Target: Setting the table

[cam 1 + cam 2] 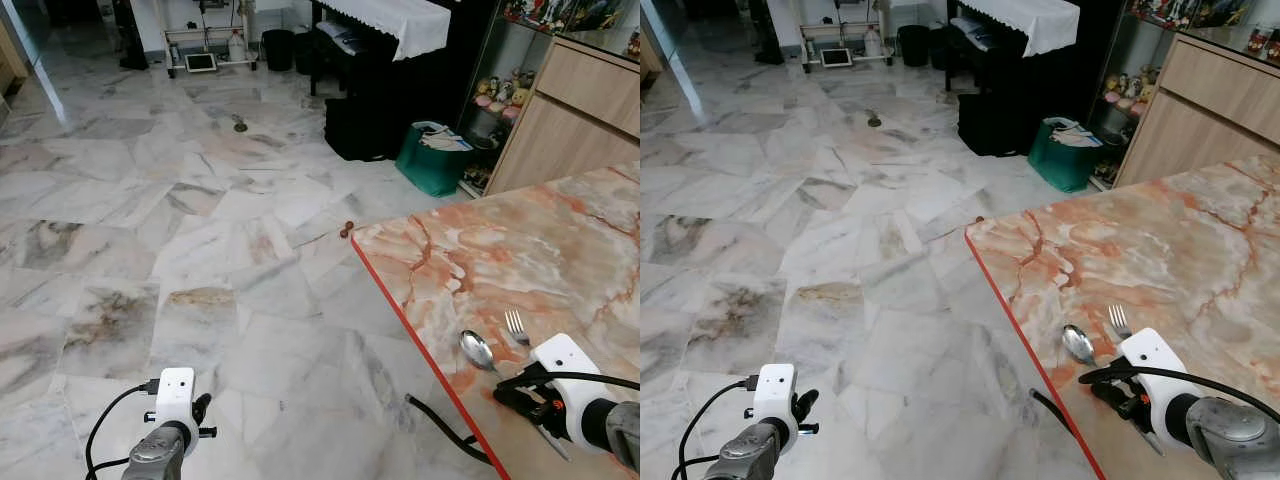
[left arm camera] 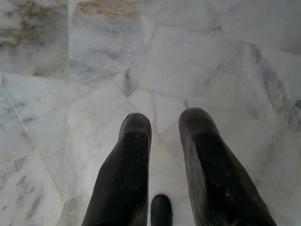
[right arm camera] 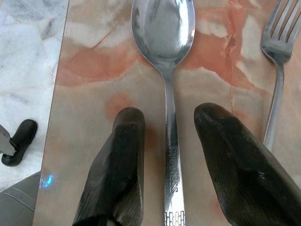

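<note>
My right hand (image 3: 167,141) hangs open astride the spoon (image 3: 164,42) handle, which runs lengthwise between its fingers; fork (image 3: 277,42) just beside on the tabletop (image 1: 520,250). Left hand (image 2: 160,141) idles open, well away.

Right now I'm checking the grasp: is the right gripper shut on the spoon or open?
Open. The right gripper has a black finger on each side of the spoon handle, with bare table visible between finger and handle.
</note>
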Robot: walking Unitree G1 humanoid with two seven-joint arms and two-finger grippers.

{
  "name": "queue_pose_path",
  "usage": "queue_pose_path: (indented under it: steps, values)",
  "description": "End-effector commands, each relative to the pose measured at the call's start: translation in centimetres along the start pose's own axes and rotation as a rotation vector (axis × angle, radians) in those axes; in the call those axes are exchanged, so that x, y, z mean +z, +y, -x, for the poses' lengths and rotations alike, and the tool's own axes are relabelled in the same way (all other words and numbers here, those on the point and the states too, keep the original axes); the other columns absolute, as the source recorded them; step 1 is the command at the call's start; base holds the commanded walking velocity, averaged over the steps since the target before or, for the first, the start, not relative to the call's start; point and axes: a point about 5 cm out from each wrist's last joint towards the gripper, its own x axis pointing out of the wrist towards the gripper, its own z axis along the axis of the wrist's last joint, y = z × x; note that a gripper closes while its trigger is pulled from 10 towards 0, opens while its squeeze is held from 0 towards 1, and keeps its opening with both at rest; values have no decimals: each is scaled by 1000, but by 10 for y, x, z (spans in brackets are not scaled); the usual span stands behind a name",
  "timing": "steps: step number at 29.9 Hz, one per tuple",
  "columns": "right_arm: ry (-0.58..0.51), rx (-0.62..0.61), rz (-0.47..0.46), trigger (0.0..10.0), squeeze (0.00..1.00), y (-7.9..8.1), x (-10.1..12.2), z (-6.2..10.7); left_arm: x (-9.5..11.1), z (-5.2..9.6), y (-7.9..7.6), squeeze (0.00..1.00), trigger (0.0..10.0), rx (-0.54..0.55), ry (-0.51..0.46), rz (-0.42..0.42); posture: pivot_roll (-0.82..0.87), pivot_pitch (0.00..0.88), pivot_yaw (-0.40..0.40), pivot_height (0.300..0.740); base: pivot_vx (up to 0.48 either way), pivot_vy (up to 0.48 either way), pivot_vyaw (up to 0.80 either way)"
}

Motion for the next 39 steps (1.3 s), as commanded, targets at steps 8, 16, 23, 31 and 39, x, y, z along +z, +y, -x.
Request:
queue_pose_path:
  steps: [8, 16, 23, 31, 39]
  values:
    - [-21, 2, 3, 10000, 0, 4, -1, -9, -3, 1, 2, 0, 10000, 4, 23, -3, 63, 0, -8, 727, 0, 0, 0]
    - [-11, -6, 6, 10000, 0, 2, -3, -12, -3, 0, 1, 0, 10000, 3, 21, -1, 68, 0, -11, 727, 0, 0, 0]
    - [-4, -76, 5, 10000, 0, -8, -3, -16, -5, 1, 3, 0, 10000, 6, 25, -1, 69, 0, -10, 727, 0, 0, 0]
    - [-4, -116, -22, 10000, 0, -13, -3, -20, -6, 2, 4, 0, 10000, 5, 29, -3, 68, 0, -7, 727, 0, 0, 0]
    - [-10, -71, -40, 196, 0, -6, -3, -25, -8, 2, 2, 0, 10000, -5, 37, -7, 70, 0, -5, 727, 0, 0, 0]
